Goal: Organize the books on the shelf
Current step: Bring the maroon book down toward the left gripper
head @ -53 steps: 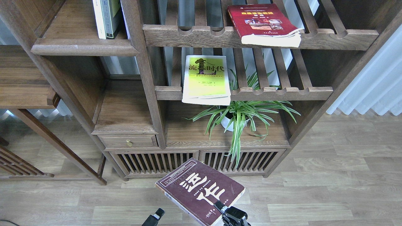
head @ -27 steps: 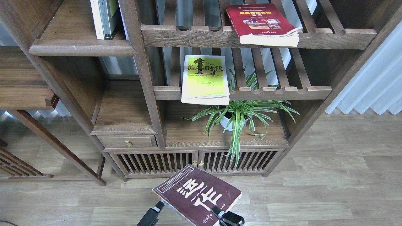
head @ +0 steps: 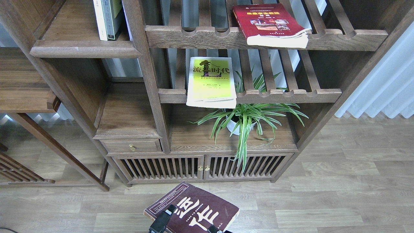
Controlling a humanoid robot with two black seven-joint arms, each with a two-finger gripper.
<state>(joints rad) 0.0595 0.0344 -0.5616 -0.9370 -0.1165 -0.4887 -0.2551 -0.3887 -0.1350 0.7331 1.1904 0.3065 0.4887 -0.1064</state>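
The dark maroon book [head: 197,210] with white characters hangs low at the bottom edge, above the floor. One finger of my left gripper [head: 162,220] lies over its left edge; the other finger is hidden. Only a tip of my right gripper [head: 212,229] shows at the book's lower edge, still on it. The yellow-green book [head: 212,81] lies on the middle slatted rack. The red book [head: 268,22] lies on the upper slatted rack. The solid shelf [head: 84,51] with the rounded lip is at the upper left.
White and grey-green upright books [head: 106,19] stand on the solid shelf by the post. A spider plant [head: 245,118] in a white pot sits on the lower board. A drawer [head: 131,146] and slatted cabinet doors [head: 200,166] are below. A curtain [head: 385,81] hangs at right.
The maroon book has moved down and left with the right gripper. Its left edge has slid in under the left gripper's finger, which was clear of it a second ago.
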